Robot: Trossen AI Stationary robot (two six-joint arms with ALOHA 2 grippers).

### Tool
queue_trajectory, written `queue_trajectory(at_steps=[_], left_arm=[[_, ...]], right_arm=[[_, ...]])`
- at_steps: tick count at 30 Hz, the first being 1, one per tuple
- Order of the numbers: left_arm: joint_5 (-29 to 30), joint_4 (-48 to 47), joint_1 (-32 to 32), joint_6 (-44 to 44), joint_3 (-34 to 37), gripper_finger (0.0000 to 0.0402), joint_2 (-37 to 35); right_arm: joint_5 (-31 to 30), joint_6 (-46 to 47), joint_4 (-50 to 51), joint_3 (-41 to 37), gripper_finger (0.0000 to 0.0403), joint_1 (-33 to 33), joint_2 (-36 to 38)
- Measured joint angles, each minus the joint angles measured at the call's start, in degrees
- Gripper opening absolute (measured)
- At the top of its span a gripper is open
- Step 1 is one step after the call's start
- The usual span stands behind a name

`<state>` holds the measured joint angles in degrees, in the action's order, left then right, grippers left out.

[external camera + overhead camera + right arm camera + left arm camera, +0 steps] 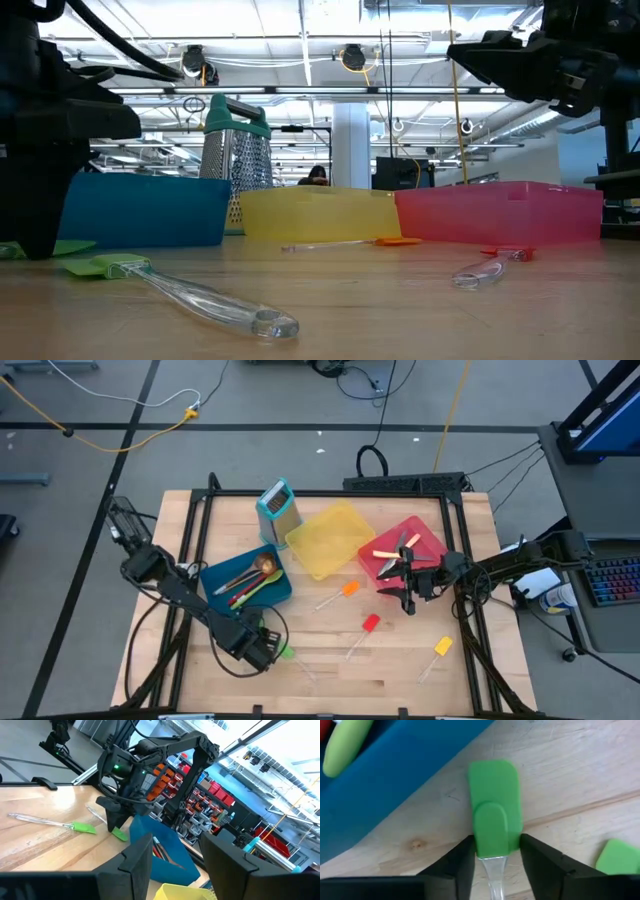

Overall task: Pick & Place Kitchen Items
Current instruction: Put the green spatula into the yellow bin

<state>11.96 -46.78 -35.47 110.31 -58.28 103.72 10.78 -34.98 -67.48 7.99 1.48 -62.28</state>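
My left gripper [266, 647] is low at the table's near left, in front of the blue bin [245, 582], with its fingers on a green-headed mini spatula [495, 805] that lies flat on the wood. A second green spatula [108, 265] lies just to its right, its clear handle [230, 312] toward the near edge. My right gripper [408, 596] hangs open and empty above the red bin's [425, 538] near left corner. Orange [347, 590], red [370, 624] and yellow [442, 647] spatulas lie on the table. My left gripper pinches the green spatula between its two fingers [465, 857] at the base of the head [495, 845], where the clear handle begins. The fingers come from above, pointing down, across the spatula. The spatula lies flat on the table, its head toward the blue bin.
The blue bin holds red, green and wooden spoons [250, 575]. The yellow bin [325, 538] stands between the blue and red bins. The red bin holds cream-handled knives [388, 554]. The teal-framed grater [278, 506] stands upright behind them. Bare wood lies along the near edge.
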Motion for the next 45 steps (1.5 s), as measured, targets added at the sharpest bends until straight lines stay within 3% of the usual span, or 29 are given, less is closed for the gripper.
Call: queue_trajectory(at_steps=[6, 11, 16, 22, 28, 36, 42, 45], left_arm=[[1.39, 0.31, 0.01, -0.31, 0.04, 0.009, 0.08], [2.25, 1.13, 0.24, 0.25, 0.06, 0.0089, 0.09], [3.75, 2.42, 1.51, -5.69, -1.96, 0.0095, 0.49], [13.2, 5.51, 4.02, -16.28, -7.23, 0.0094, 0.45], [19.19, 5.39, 10.14, -32.33, -13.6, 0.0096, 0.37], [20.21, 12.9, 23.88, -66.09, -21.09, 0.0096, 0.35], [11.55, 27.3, 34.33, -91.63, -21.93, 0.0096, 0.26], [9.43, 29.79, 39.11, -98.07, -21.93, 0.0096, 0.73]], right_arm=[[0.0, 0.02, 0.0, 0.0, 0.016, 0.0, 0.0], [0.0, 0.0, 0.0, 0.0, 0.016, 0.0, 0.0], [0.0, -0.09, -0.02, 0.02, 0.016, 0.0, 0.0], [0.02, -0.22, 0.0, 0.02, 0.016, 0.0, 0.0], [0.02, -0.2, -0.02, 0.04, 0.016, 0.0, 0.0], [0.02, -0.01, 0.01, 0.04, 0.016, 0.0, 0.0], [0.02, 1.13, 0.41, 0.04, 0.016, 0.0, 0.0], [0.02, 1.23, 1.16, 0.04, 0.016, 0.0, 0.0]])
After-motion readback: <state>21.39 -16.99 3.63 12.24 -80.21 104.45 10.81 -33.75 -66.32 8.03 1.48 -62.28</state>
